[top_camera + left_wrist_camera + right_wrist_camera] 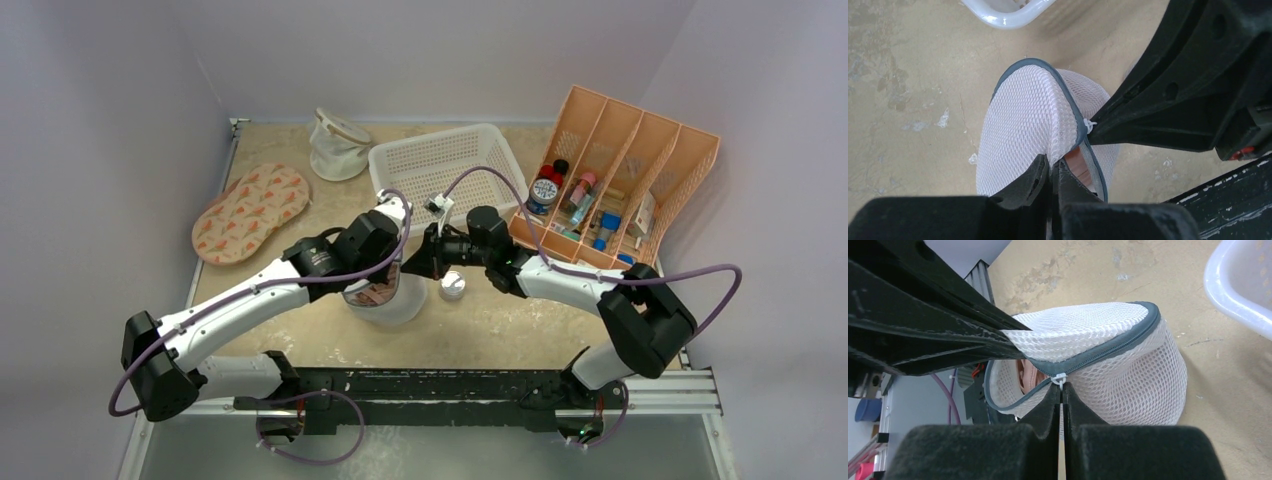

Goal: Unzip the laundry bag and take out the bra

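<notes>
The laundry bag (pixel 388 300), white mesh with a grey-blue zipper rim, stands mid-table. It also shows in the left wrist view (pixel 1033 120) and the right wrist view (pixel 1128 375). Its zipper is partly open and the lid edge is lifted. My left gripper (pixel 1054 167) is shut on the lid's mesh edge. My right gripper (pixel 1062 390) is shut on the white zipper pull (pixel 1060 378). The pink bra (pixel 1027 374) shows through the gap, inside the bag; it also shows in the left wrist view (pixel 1077 162).
A small white-and-silver jar (pixel 452 287) stands right of the bag. A white basket (pixel 445 165) is behind it, a mesh pouch (pixel 335 143) and an orange-patterned oval pad (pixel 250 212) at the back left. An orange organizer (pixel 625 180) with bottles stands at the right.
</notes>
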Tool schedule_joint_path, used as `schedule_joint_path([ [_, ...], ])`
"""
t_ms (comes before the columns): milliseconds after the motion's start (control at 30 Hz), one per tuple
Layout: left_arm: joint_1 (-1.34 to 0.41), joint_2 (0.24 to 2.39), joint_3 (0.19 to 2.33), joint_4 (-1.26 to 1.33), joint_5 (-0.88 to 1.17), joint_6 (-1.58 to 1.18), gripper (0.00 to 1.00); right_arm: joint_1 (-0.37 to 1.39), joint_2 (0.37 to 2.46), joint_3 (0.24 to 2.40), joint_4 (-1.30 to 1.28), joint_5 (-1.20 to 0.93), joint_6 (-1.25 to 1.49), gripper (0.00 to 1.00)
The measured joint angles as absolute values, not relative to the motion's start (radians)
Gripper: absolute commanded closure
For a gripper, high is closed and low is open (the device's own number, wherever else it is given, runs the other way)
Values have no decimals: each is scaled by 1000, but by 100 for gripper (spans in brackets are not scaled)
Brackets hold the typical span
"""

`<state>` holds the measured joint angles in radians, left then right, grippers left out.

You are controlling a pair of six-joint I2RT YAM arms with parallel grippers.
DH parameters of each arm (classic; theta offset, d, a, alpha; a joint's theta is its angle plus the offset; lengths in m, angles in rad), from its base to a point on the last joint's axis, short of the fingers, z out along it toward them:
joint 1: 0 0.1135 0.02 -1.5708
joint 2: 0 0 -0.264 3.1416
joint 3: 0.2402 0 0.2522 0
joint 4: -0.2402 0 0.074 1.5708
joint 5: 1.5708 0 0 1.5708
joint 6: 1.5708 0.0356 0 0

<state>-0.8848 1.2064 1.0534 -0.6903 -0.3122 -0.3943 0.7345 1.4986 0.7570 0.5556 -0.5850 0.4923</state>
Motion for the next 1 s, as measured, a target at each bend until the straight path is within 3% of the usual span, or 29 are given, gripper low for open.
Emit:
schedule_joint_path([
  [533, -886, 1067, 1117, -772, -261, -321, 100, 627, 1579, 813, 544, -688, 411, 100],
  [633, -886, 1085, 1119, -795, -298, -322, 84, 626, 1570, 810, 548, -694, 412, 100],
  [700, -886, 1100, 1119, -809, -325, -328, 66, 623, 1555, 798, 552, -700, 416, 100],
  [800, -886, 1116, 1119, -828, -362, -340, 50, 622, 1516, 770, 552, -706, 423, 100],
  [1000, -884, 1140, 1121, -824, -380, -348, 42, 627, 1478, 751, 557, -734, 428, 100],
])
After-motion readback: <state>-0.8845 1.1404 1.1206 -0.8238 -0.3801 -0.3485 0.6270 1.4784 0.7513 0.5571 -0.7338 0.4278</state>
